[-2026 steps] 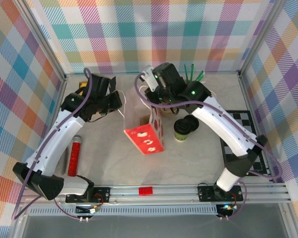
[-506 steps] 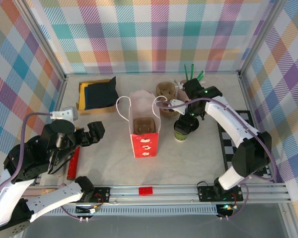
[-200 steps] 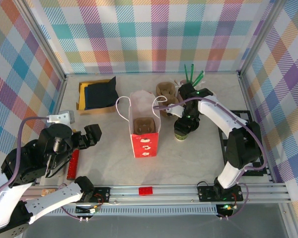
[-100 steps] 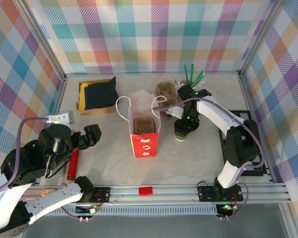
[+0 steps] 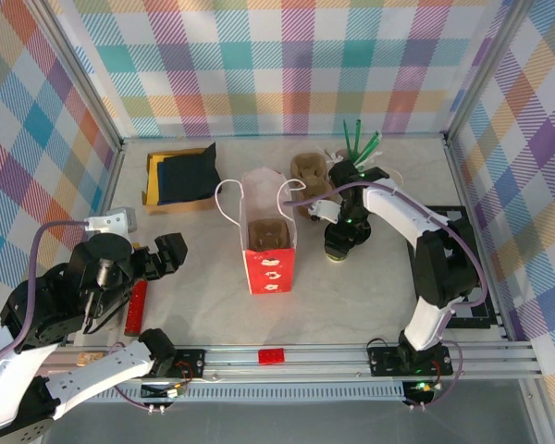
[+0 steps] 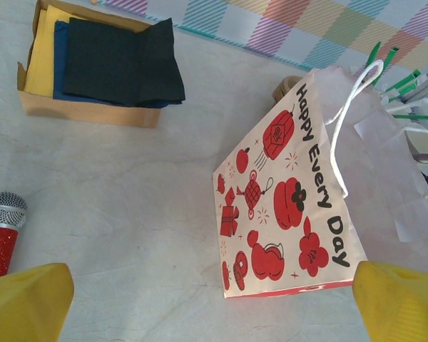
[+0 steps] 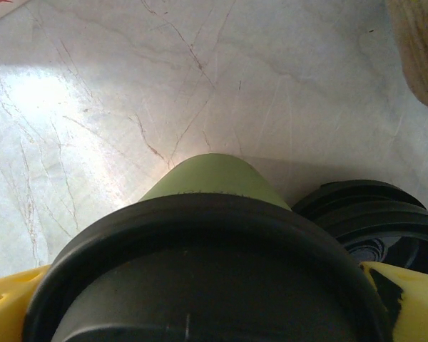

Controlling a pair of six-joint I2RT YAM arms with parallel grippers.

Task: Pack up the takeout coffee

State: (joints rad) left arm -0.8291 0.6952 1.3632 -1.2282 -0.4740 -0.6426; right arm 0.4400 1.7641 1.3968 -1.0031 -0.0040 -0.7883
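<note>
The takeout coffee [image 7: 212,178] is a green paper cup with a black lid [image 7: 200,285], standing on the table right of the paper bag [image 5: 270,242]. In the top view only its green base [image 5: 336,257] peeks out under my right gripper [image 5: 344,236]. That gripper [image 7: 207,317] is open, and its yellow fingertips [image 7: 408,299] straddle the lid on both sides. My left gripper [image 5: 162,254] hovers open at the near left, its yellow fingertips [image 6: 28,299] wide apart, with the bag [image 6: 292,199] ahead of it and nothing between them.
The upright white-and-red bag holds a brown cup carrier [image 5: 267,233]; another carrier [image 5: 307,171] sits behind it. A spare black lid [image 7: 381,221] lies beside the cup. Green straws [image 5: 359,139] stand at the back, a napkin box [image 5: 178,176] back left, a red microphone [image 5: 136,310] near left.
My right gripper has settled much lower and closer around the cup. The left arm has moved away from the bag, which was tilted and now stands upright.
</note>
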